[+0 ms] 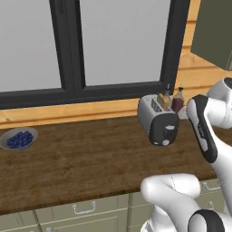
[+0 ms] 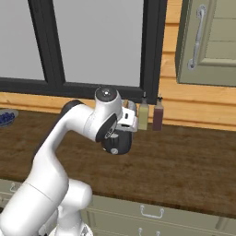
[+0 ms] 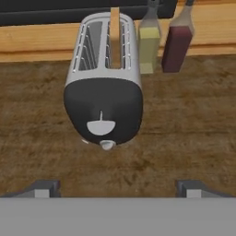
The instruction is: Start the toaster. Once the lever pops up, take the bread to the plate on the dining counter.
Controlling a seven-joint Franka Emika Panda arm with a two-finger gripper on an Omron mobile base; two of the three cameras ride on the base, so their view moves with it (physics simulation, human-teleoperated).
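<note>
Our fingers (image 3: 46, 189) stand wide apart and hold nothing, with the gripper (image 3: 118, 190) hanging short of the toaster (image 3: 105, 78), apart from it. The toaster sits on the wood counter (image 1: 81, 158) by the wall, dead ahead of the gripper. Its black end panel faces us and its long axis runs away toward the window. The lever (image 3: 101, 126) lies low on that panel, centred between our fingertips. The bread (image 3: 115, 39) stands upright in the right slot, its top above the toaster.

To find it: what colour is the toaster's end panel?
Black, on the silver toaster; clearest in the hand view.
</note>
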